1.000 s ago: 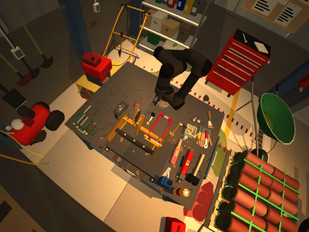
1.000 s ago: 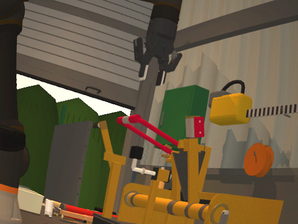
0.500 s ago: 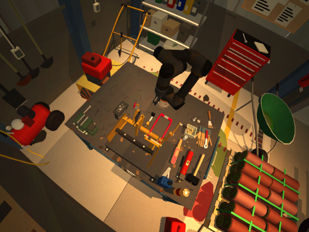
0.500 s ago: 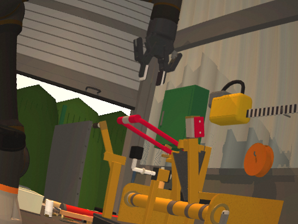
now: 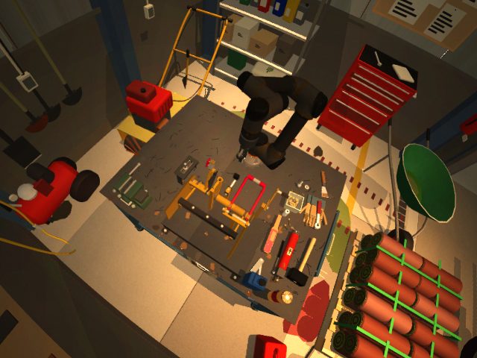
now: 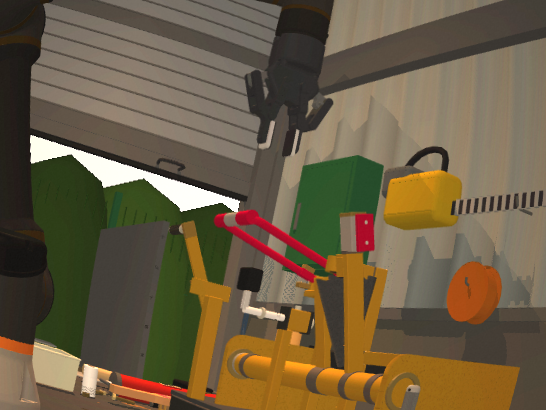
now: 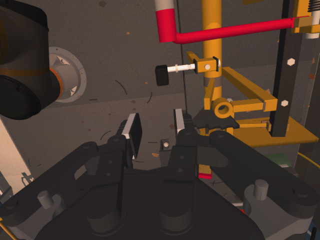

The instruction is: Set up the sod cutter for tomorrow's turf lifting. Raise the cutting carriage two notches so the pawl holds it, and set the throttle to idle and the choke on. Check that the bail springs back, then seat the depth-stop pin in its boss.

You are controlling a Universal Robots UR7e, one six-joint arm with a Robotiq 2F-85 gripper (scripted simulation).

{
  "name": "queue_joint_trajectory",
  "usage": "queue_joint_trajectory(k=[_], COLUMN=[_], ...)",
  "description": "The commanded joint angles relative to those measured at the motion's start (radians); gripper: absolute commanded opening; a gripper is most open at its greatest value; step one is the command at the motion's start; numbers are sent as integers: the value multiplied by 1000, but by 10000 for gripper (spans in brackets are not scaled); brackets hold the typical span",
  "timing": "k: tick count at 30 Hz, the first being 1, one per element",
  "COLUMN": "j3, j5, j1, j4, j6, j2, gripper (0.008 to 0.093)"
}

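My gripper hangs in the air above the back of the bench, behind the yellow sod cutter frame. The red bail loops up from the frame's right half. A white lever with a black knob sticks out just ahead of the fingers, and a red-tipped lever stands to its left beside the toothed sector. A grey box lies further left. The gripper is partly open and holds nothing.
Behind the bench stand a shelf rack, a red tool chest and the arm's base. Hand tools, a red cylinder and a mallet crowd the bench's right side. A green vice sits at the left edge.
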Motion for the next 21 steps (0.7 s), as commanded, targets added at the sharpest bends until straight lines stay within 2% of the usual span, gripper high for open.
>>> queue_joint_trajectory(k=[1, 12, 21], j3=[0, 0, 0], j5=[0, 0, 0], j1=[0, 0, 0], j4=[0, 0, 0], j6=[0, 21, 114], j2=[0, 0, 0], gripper=[380, 380, 380])
